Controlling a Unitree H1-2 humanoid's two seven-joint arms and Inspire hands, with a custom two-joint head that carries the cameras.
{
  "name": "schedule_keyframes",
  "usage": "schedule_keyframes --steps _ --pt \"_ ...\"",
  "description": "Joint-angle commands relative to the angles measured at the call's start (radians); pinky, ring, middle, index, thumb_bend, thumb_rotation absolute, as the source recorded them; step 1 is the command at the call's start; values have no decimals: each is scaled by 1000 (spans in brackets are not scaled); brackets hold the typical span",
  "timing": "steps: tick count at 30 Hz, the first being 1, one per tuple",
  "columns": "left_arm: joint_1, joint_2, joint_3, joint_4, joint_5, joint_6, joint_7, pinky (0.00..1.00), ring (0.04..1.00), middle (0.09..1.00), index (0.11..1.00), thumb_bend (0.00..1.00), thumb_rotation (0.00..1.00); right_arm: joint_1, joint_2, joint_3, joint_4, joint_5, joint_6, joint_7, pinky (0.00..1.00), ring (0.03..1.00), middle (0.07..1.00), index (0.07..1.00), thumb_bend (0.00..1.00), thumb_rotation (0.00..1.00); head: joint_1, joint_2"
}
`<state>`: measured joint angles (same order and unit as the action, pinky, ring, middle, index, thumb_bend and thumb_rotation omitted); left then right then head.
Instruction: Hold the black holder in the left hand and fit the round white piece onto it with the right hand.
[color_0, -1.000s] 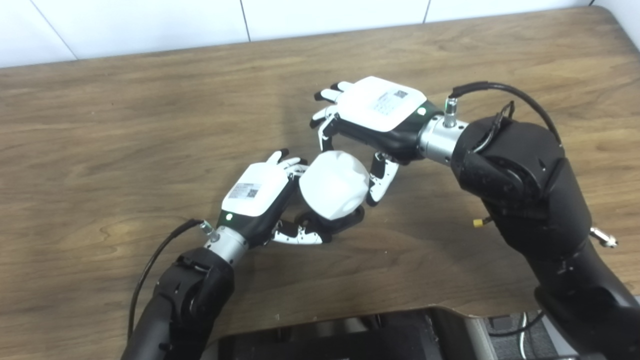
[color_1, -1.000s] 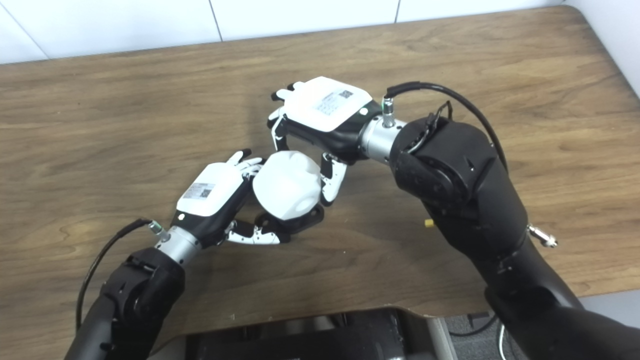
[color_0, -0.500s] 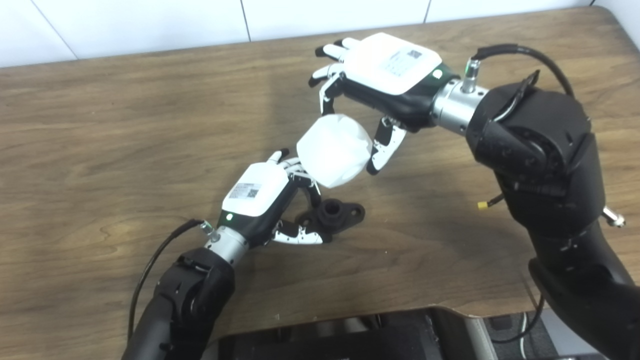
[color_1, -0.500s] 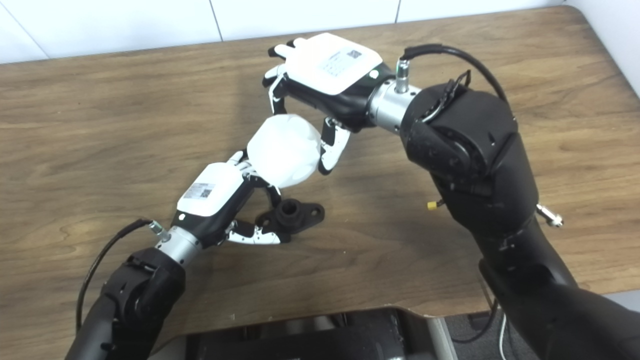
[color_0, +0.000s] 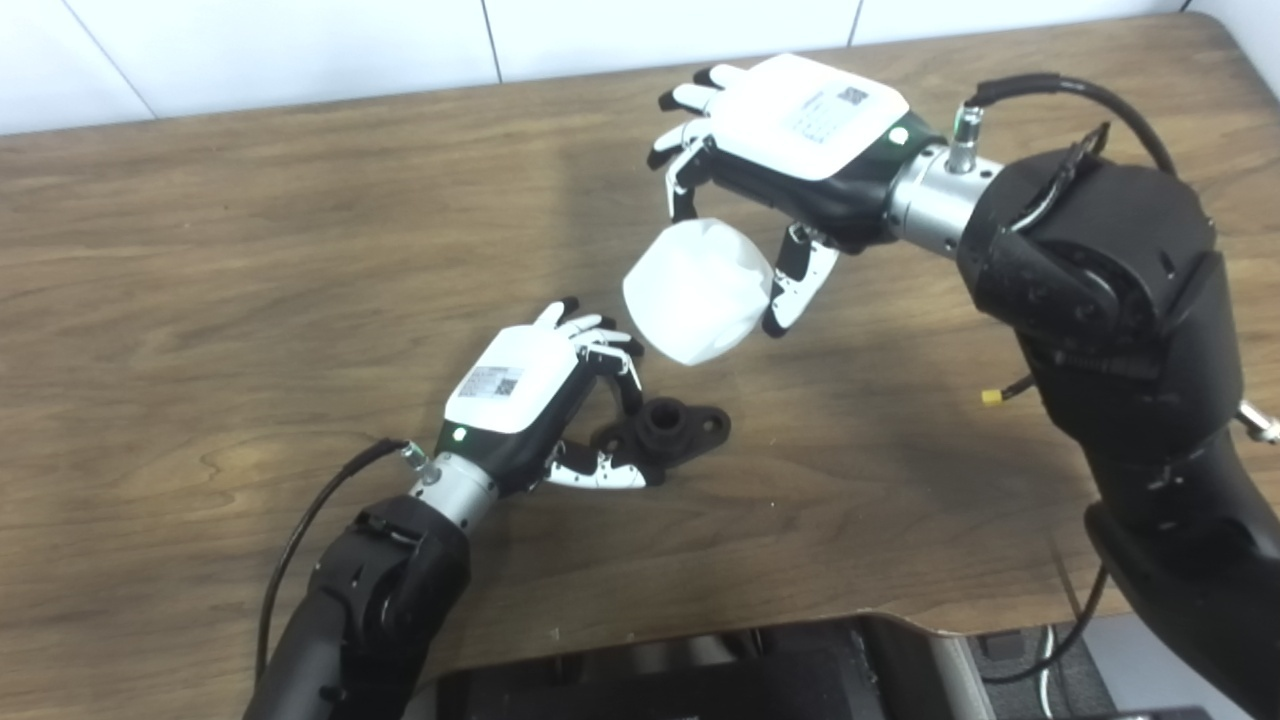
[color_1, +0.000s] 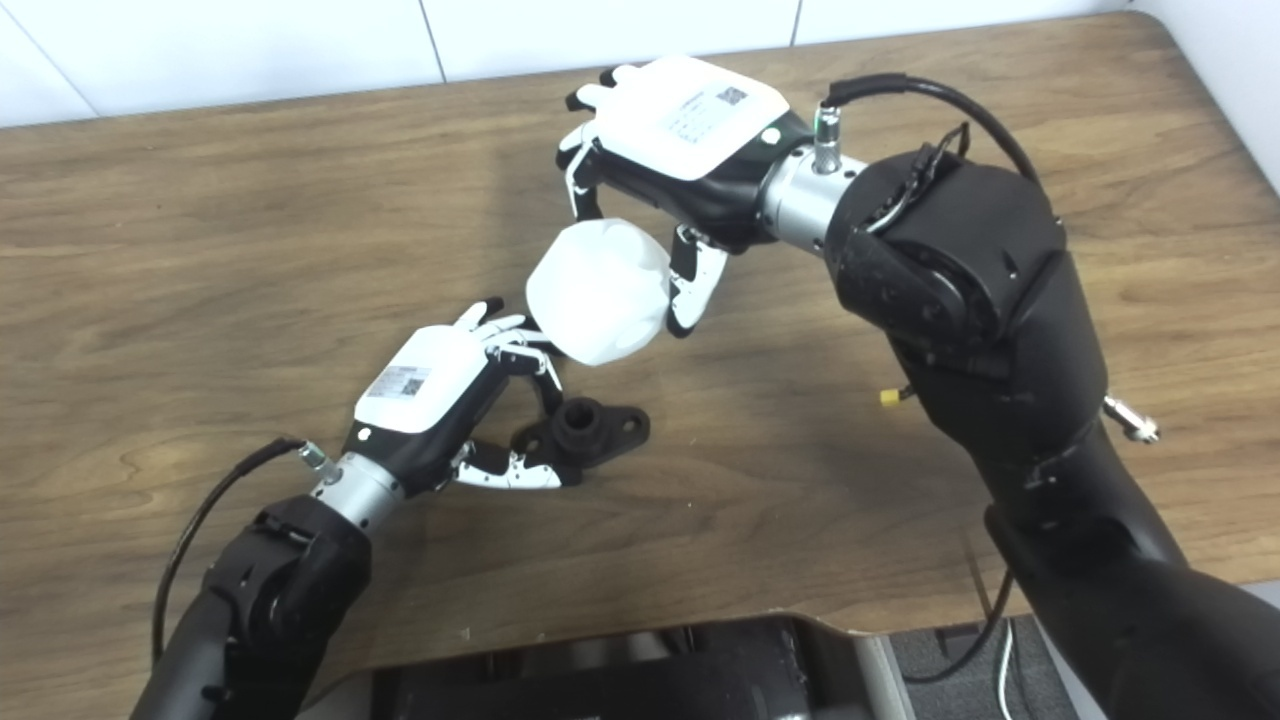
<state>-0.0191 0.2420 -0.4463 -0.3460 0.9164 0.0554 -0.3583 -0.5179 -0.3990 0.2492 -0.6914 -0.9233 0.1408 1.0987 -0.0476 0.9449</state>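
My right hand (color_0: 800, 140) is clamped on the round white piece (color_0: 698, 292), held up off the table. The black holder (color_0: 665, 432) sits down-left and nearer, pinched by my left hand (color_0: 530, 385), socket facing up.

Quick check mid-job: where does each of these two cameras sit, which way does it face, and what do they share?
Left eye view: on the head, looking down at the wooden table; shows both arms, the left hand on the black holder, the right hand carrying the round white piece.
Right eye view: beside it, a little rightward, same downward aim; same arms and hands.
Shared: the whole scene, everything sitting slightly further left in the right eye view.
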Motion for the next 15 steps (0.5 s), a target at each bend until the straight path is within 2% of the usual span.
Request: schedule_keyframes --steps 1,10,13,15 --pt "0 5 -7 15 27 12 -24 1000 895 795 485 524 61 -24 -18 -4 -28 4 -23 -14 1000 965 843 484 525 137 0 1" --pt "0 6 -7 14 28 10 -21 1000 894 792 485 524 61 12 -14 50 -38 -22 -69 17 1000 991 855 482 525 136 1 4" --pt "0 8 -6 15 28 8 -20 1000 895 792 485 524 61 16 -13 63 -45 -33 -100 12 1000 993 852 482 525 134 0 3" --pt "1 8 -6 16 30 7 -17 1000 894 791 485 524 61 14 -19 78 -50 -51 -148 -1 1000 985 846 482 524 135 0 3"
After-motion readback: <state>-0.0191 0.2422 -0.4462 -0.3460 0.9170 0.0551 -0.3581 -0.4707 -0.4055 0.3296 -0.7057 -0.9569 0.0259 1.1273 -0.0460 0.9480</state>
